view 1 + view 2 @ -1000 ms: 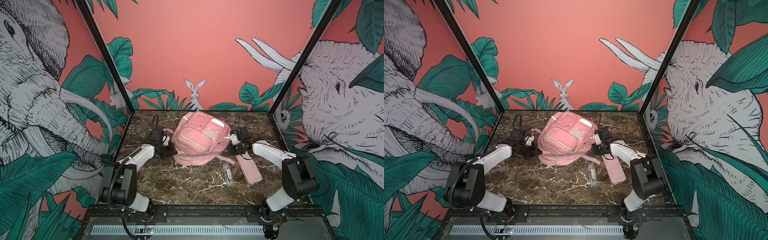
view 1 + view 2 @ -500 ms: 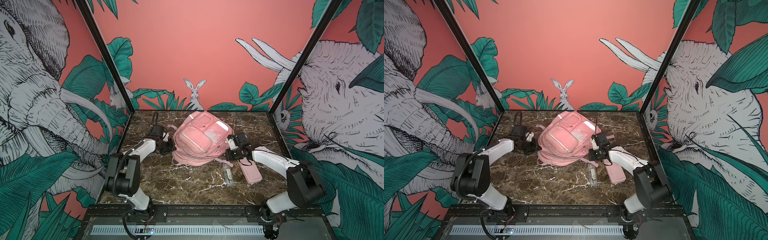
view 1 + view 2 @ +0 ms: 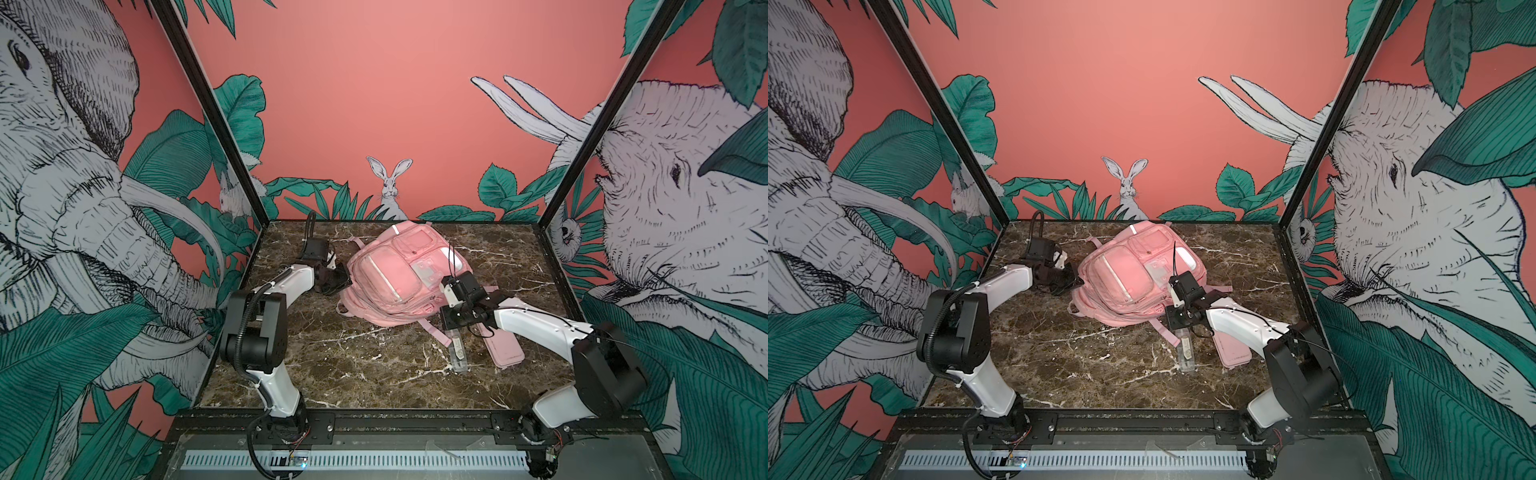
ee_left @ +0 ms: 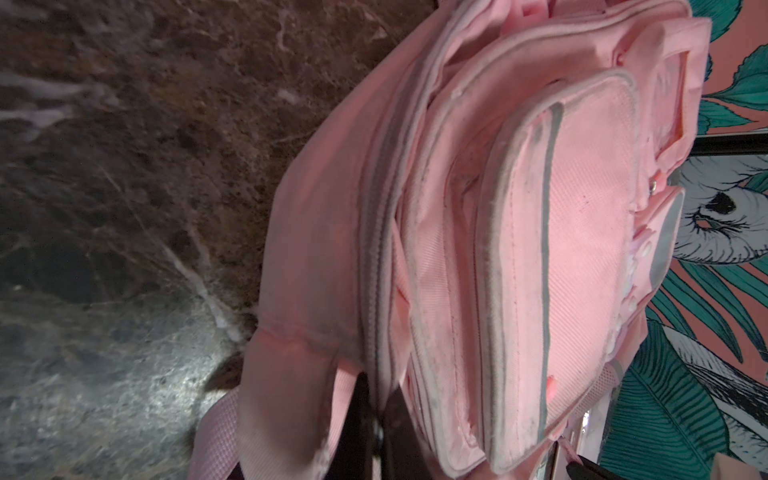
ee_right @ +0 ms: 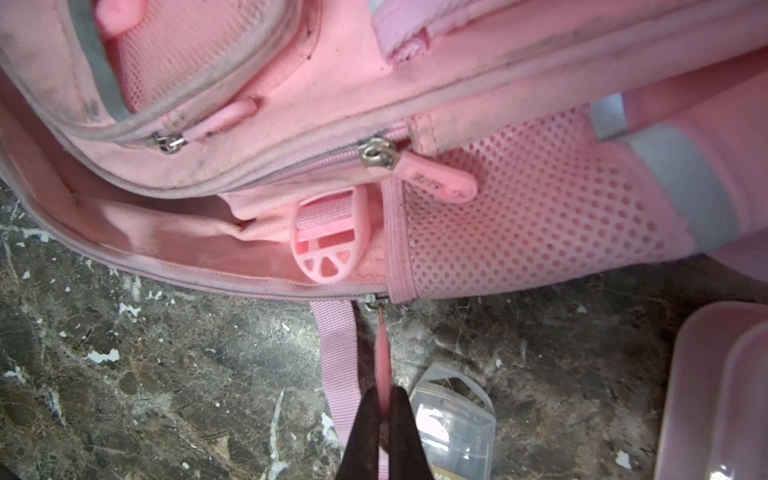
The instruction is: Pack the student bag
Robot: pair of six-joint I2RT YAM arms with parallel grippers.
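Toward the back middle of the counter [image 3: 332,365], flat, pockets up: the student bag [image 3: 386,274]. At its left edge, left fingers [image 4: 353,424] pinched together on the side seam. At its near right corner, right fingers [image 5: 365,428] clamped on a thin pink zip pull [image 5: 382,353], low over the counter. Just beside them, a clear plastic box [image 3: 457,353] and a flat pencil case [image 3: 505,349]. Open marble across the near left.

Both top views look down from high in front over the marble table [image 3: 353,365] (near-identical framing); wrist views sit close against the student bag [image 4: 582,249].
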